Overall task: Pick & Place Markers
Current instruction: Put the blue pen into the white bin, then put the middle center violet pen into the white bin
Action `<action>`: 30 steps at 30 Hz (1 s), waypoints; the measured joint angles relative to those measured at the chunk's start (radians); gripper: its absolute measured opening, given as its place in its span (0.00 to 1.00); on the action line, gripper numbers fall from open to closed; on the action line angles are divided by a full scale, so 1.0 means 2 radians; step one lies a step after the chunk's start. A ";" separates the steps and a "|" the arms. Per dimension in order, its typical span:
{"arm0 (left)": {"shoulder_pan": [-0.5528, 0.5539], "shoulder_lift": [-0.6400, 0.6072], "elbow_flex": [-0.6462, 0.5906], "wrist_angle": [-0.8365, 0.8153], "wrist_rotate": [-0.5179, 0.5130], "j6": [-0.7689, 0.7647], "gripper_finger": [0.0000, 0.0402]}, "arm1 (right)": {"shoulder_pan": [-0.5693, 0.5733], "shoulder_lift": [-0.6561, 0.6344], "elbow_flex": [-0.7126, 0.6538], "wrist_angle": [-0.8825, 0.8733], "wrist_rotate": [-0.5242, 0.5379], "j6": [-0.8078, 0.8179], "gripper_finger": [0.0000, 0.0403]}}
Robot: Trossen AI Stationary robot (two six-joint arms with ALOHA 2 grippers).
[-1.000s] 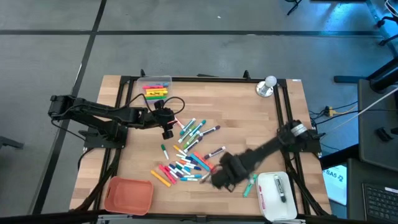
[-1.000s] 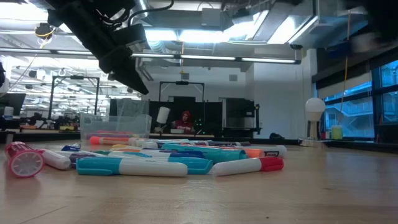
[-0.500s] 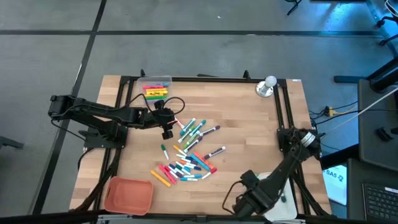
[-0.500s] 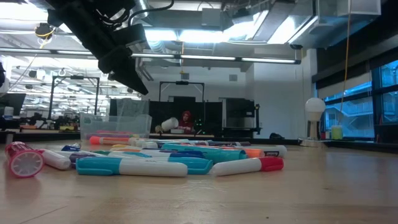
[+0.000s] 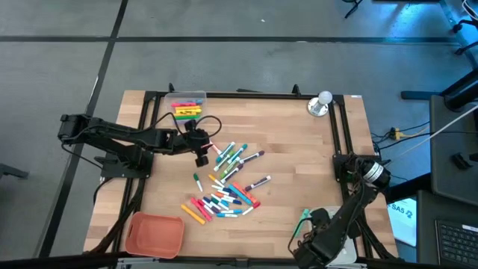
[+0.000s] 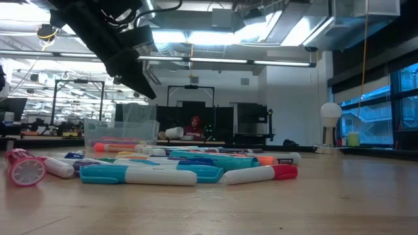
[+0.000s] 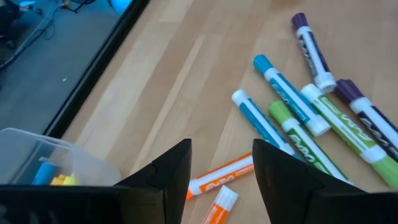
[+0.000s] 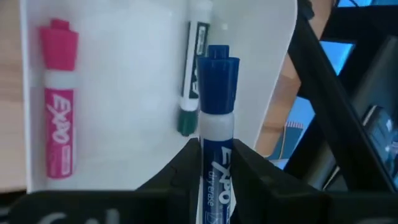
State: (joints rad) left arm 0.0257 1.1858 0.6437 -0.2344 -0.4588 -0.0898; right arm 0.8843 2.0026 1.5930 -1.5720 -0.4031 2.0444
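Blue-capped, the marker [image 8: 214, 155] is pinched tight in the right gripper [image 8: 211, 177] fingers above the white tray [image 8: 124, 93] at the table's near right corner, where a pink marker [image 8: 59, 99] and a green one [image 8: 189, 74] already lie. Most markers [image 5: 224, 183] wait mid-table, so much is left. The left gripper [image 7: 217, 168] hovers parted and empty by the clear bin [image 5: 188, 104]; an orange tray [image 5: 154, 233] and a globe lamp stand clear.
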 joint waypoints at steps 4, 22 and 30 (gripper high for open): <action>0.000 0.000 0.000 0.000 -0.005 -0.001 0.41 | -0.002 0.000 0.000 0.000 0.029 -0.005 0.23; 0.000 0.000 0.000 0.000 -0.006 -0.016 0.41 | -0.032 -0.018 0.008 0.001 0.137 -0.074 0.54; 0.000 0.000 0.000 0.000 -0.010 -0.023 0.41 | -0.075 -0.063 0.009 0.000 0.265 -0.139 0.53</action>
State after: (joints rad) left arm 0.0261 1.1856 0.6437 -0.2344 -0.4795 -0.1356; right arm 0.7338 1.8775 1.6100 -1.5714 0.1262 1.7664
